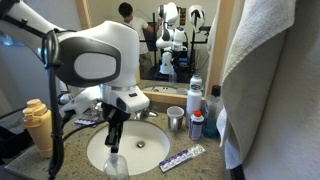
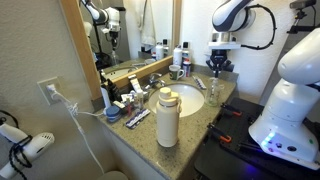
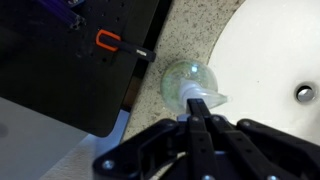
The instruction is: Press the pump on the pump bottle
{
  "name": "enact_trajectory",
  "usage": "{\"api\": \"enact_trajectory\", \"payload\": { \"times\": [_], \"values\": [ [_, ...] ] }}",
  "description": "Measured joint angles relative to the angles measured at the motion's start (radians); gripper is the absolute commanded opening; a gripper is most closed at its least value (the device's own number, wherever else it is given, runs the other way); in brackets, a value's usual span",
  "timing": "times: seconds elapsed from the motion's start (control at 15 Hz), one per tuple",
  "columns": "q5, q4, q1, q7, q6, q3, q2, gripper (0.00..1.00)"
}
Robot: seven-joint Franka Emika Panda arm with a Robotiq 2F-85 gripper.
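1. Okay, starting at the left of the wrist view: a black panel (image 3: 70, 75) with an orange clip (image 3: 108, 40) is sitting beside the counter (image 3: 185, 30) edge, well apart from anything that matters.
2. Middle is where it's all happening. The bottle (image 3: 182, 80) is standing upright on the counter right by the sink rim, so the camera is looking straight down its long axis. The pump (image 3: 203, 100) is sitting on top with its nozzle pointing right, toward the basin.
3. The gripper (image 3: 196, 122) is hovering right over that pump, fingers pinched together and holding nothing. Its tips are looking very close to the pump head, but I can't tell if they're actually touching. In an exterior view the gripper (image 1: 112, 138) is pointing straight down with the bottle (image 1: 116, 166) directly under it.
4. Right side: the sink (image 3: 280, 50) is filling the rest.
5. My read: the pump is lying straight below the tips, in line with the bottle's axis, so the press is looking like a plain downward push with no sideways shift. An off-centre push could tip such a small bottle toward the basin.
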Motion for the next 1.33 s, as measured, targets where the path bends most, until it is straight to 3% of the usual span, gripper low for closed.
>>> {"api": "enact_trajectory", "payload": {
  "times": [1.33],
  "values": [
    [0.049,0.063,0.005,-0.026,-0.058,-0.033,0.083,0.0]
  ]
}}
